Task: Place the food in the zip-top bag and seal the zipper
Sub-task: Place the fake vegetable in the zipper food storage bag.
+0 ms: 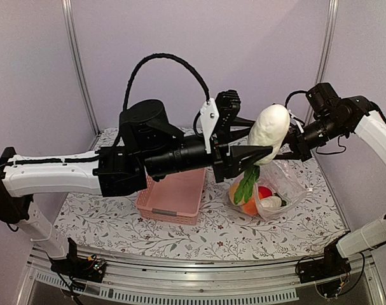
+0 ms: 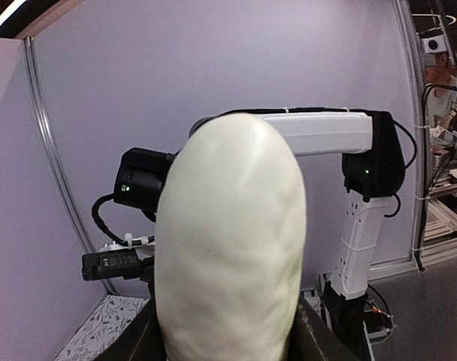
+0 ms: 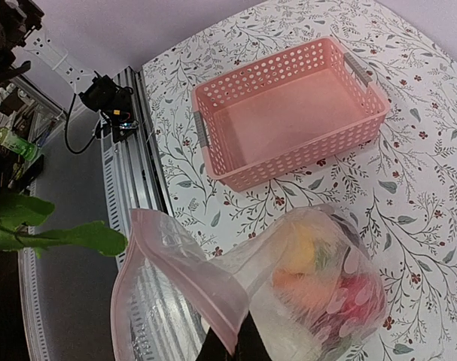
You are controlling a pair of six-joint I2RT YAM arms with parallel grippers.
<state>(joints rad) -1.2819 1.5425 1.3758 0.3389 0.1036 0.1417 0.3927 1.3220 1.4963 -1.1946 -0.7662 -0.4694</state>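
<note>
My left gripper (image 1: 256, 152) is raised over the table and shut on the white radish (image 1: 269, 126). The radish's green leaves (image 1: 247, 183) hang down over the zip-top bag (image 1: 283, 184). In the left wrist view the radish (image 2: 228, 241) fills the middle between the dark fingers (image 2: 130, 342). My right gripper (image 3: 239, 347) is shut on the bag's edge and holds its mouth (image 3: 175, 263) up and open. The bag's lower part (image 3: 318, 293) rests on the table with orange, red and white food (image 1: 259, 198) inside. I can make out the pink zipper along its mouth.
An empty pink slatted basket (image 1: 173, 197) stands on the flowered tablecloth (image 1: 103, 219), left of the bag and under my left arm. A metal rail (image 1: 199, 289) runs along the table's near edge. Pale lavender walls close in the back and sides.
</note>
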